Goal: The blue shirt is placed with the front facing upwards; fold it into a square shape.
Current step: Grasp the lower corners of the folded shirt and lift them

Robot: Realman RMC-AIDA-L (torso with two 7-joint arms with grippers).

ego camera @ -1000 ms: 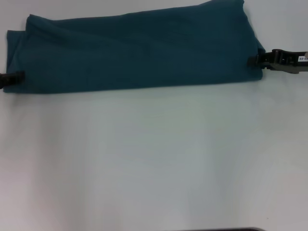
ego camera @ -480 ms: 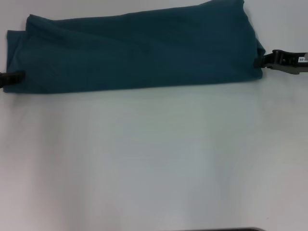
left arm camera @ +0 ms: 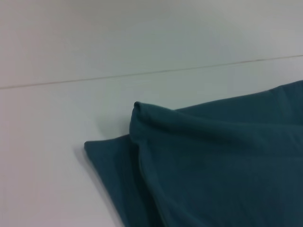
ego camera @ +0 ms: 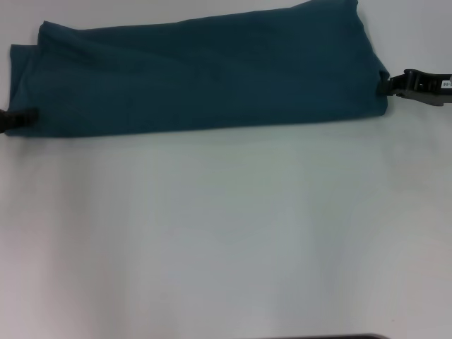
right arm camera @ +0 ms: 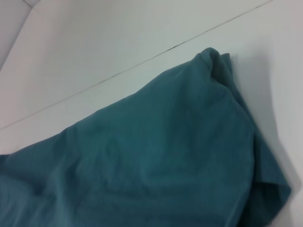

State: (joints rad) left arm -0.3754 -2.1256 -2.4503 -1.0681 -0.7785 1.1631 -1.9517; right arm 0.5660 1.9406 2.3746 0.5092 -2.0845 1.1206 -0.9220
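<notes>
Teal cloth, the shirt (ego camera: 198, 74), lies as a long folded band across the far worktop (ego camera: 226, 233), print hidden. The left gripper (ego camera: 21, 116) sits at its left end, the right gripper (ego camera: 387, 87) at its right end; whether either pinches cloth I cannot tell. If only the top layer is caught, the next fold could drag layers apart, leaving skewed edges rather than a square.

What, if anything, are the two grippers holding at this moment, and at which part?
It cannot be told. The left gripper and right gripper sit at opposite short ends of the folded blue shirt, but a grasp is not visible.
</notes>
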